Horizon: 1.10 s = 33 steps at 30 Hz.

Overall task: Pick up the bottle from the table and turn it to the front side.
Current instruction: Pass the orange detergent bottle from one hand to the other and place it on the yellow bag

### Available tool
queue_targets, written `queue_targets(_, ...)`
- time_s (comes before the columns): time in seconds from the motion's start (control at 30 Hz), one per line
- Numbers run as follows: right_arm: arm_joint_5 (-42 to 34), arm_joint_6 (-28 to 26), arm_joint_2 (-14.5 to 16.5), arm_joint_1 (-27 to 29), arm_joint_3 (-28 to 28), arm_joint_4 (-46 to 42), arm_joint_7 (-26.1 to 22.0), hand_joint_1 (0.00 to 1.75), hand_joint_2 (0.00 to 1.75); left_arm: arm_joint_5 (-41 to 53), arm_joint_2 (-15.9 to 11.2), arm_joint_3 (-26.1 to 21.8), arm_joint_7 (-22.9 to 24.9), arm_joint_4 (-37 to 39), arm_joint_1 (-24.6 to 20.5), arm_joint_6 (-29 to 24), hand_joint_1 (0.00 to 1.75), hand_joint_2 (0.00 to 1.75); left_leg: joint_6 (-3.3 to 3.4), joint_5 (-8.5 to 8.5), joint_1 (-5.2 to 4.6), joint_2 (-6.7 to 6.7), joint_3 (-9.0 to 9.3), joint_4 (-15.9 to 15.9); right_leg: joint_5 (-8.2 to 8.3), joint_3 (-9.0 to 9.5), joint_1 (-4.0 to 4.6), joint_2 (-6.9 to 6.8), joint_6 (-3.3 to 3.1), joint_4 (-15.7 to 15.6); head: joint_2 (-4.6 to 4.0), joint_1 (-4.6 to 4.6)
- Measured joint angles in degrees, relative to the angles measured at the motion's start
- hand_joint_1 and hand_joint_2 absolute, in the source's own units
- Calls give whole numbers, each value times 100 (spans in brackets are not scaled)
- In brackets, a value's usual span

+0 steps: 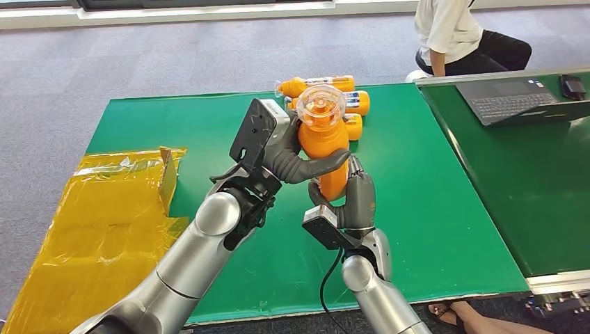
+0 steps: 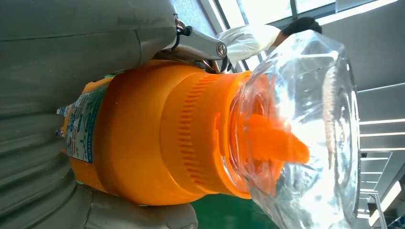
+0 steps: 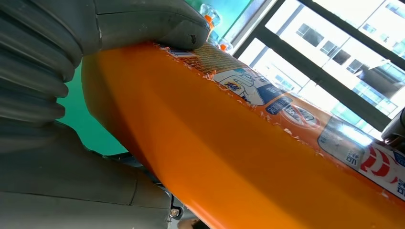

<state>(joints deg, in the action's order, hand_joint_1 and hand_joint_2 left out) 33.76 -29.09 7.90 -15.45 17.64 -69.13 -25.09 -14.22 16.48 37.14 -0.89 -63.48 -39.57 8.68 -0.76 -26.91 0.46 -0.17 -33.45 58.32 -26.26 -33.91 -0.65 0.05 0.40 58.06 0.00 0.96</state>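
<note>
An orange bottle [image 1: 325, 142] with a clear cap stands upright in the air above the green table [image 1: 174, 125], cap toward the camera. My left hand [image 1: 296, 163] wraps its fingers around the bottle's middle. My right hand [image 1: 351, 198] grips the bottle's lower end from below. In the left wrist view the orange bottle [image 2: 153, 138] shows its ribbed collar and clear cap, with part of a label beside my left hand [image 2: 57, 143]. In the right wrist view the bottle [image 3: 229, 157] shows a torn printed label along its side, held by my right hand [image 3: 57, 95].
Three more orange bottles [image 1: 348, 104] lie at the table's far edge. Yellow plastic wrap [image 1: 97, 229] covers the left end. A second green table [image 1: 515, 174] at the right carries a laptop [image 1: 518, 97]. A person [image 1: 459, 35] sits beyond it, and a foot [image 1: 459, 313] shows near the front.
</note>
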Motion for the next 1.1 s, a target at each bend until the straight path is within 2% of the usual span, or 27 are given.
queue_targets(0.4,70,2,30,48,-116,-3,-54,175,175,58,0,26,-20,1,7,7,175,175,0,0,0,0,0,0,0,0,0,0,0,0,0,0)
queue_targets(0.53,210,9,34,81,-180,-55,7,0,175,123,0,25,-65,1,24,3,175,175,0,0,0,0,-1,0,0,1,0,-1,0,0,0,0)
queue_targets(0.7,420,9,42,119,-232,-152,228,0,175,158,-1,22,-114,-22,40,-11,175,175,0,0,0,-1,-1,0,0,1,0,-2,0,0,0,0)
queue_targets(0.93,461,16,48,143,-269,-212,263,0,175,181,-2,22,-123,-57,47,-14,175,175,0,0,0,-1,-1,0,0,1,0,-2,0,0,0,1)
queue_targets(1.07,474,19,48,164,-275,-255,282,0,0,192,-2,22,-126,-67,49,-17,175,175,0,0,0,-1,-1,0,0,1,0,-2,0,0,0,1)
queue_targets(1.1,480,19,48,175,-277,-280,295,0,0,195,-2,22,-126,-74,49,-21,175,175,0,0,0,-1,-1,0,0,1,0,-2,0,0,0,1)
